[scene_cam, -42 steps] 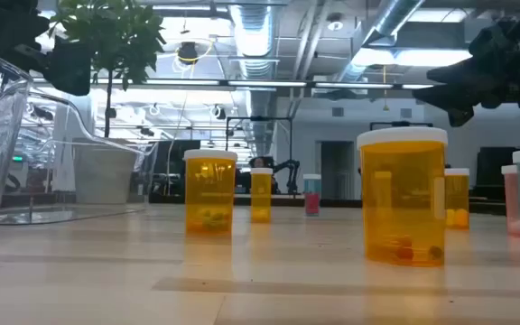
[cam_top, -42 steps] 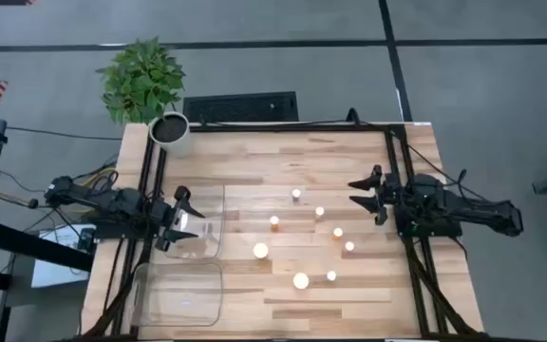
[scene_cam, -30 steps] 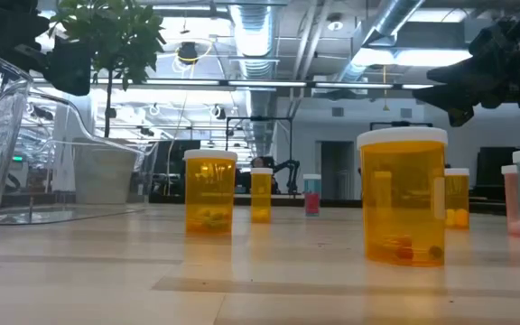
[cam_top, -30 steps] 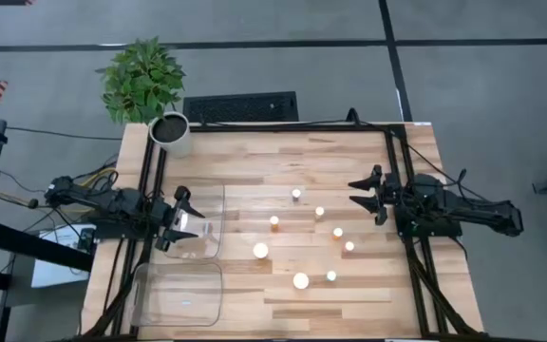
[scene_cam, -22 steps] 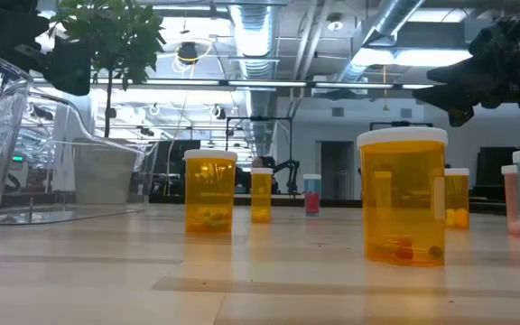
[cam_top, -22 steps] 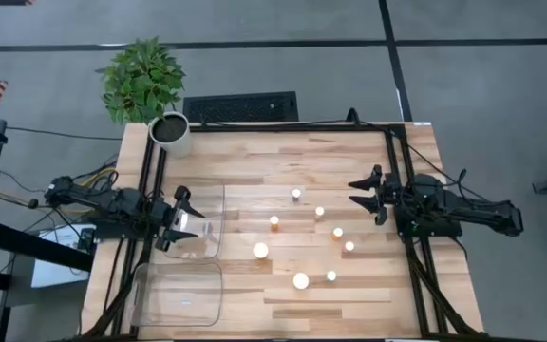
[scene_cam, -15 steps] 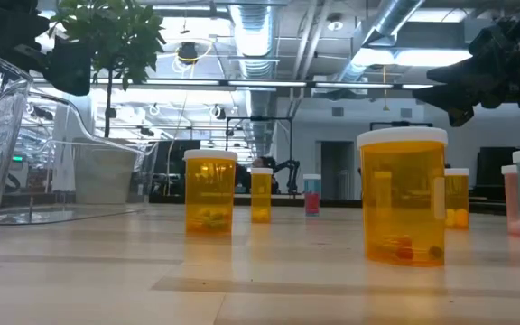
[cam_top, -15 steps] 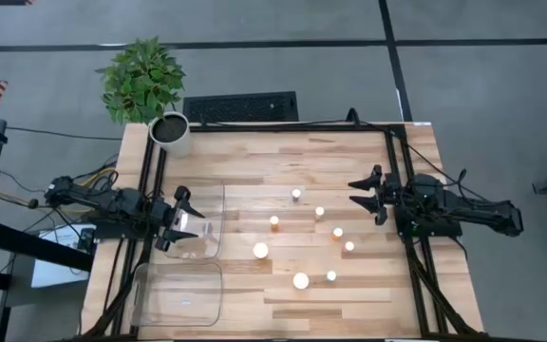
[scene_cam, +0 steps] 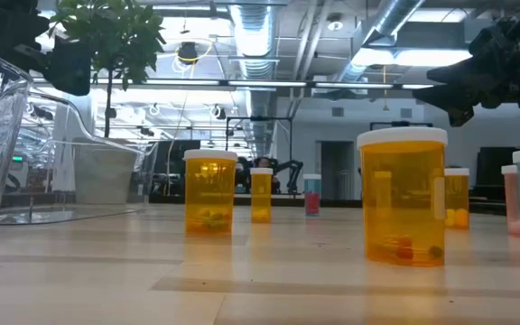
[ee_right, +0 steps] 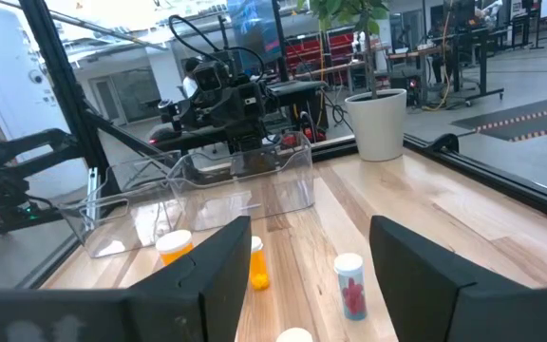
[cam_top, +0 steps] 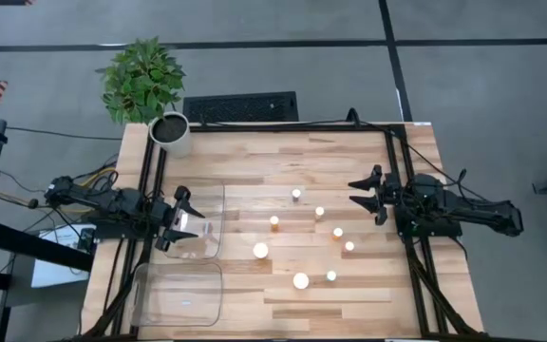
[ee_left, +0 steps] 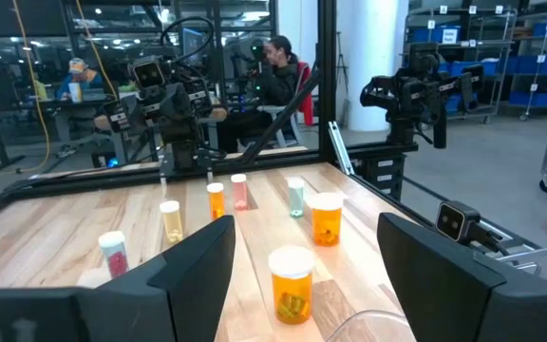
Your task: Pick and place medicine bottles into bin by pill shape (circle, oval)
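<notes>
Nothing of the sorting is done yet, as far as I can judge: both clear bins point(cam_top: 180, 290) at the left side of the wooden surface point(cam_top: 349, 157) look empty, and all the bottles point(cam_top: 300, 280) stand upright in a loose group in the middle and toward the right of the surface. From above I count eight white caps. Two bottles are larger, the one nearest the front edge and a second one point(cam_top: 260, 251) a little behind it, toward the bins. The left end effector point(cam_top: 180, 220) hangs over the far bin point(cam_top: 218, 195), its fingers part open and holding nothing. The bottles are well apart from it, out past the bin wall. The right end effector point(cam_top: 368, 195) waits at the right side of the surface, also part open and empty, pointing toward the group; the nearest small bottles point(cam_top: 338, 232) are near it but not between its fingers. The pill shapes inside are too small to tell from here, so all the picking and placing is left to do.
</notes>
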You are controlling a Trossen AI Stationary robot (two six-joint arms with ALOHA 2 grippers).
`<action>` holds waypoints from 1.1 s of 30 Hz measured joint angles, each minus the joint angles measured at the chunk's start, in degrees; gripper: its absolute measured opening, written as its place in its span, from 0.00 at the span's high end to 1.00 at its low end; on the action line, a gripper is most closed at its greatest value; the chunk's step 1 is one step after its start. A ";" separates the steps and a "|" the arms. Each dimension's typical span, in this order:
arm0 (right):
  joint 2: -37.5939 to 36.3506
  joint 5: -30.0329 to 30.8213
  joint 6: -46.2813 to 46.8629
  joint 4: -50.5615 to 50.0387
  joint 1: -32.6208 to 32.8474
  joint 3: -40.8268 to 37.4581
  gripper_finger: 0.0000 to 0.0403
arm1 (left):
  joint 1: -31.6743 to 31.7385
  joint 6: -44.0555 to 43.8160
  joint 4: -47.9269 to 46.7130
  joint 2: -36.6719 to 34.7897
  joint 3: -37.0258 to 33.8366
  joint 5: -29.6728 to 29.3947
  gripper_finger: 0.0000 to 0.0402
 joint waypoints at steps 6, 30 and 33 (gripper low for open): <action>-0.01 0.00 0.00 0.01 -0.02 -0.02 0.44 | 0.02 0.53 0.42 0.02 -0.01 0.00 0.37; 0.00 0.00 -7.47 0.08 -0.02 -0.01 0.44 | 0.02 -23.60 2.51 0.00 -0.01 -19.10 0.37; -0.02 0.00 -0.80 0.67 -0.02 -0.02 0.44 | 0.00 -22.69 2.54 0.00 -0.01 -20.23 0.37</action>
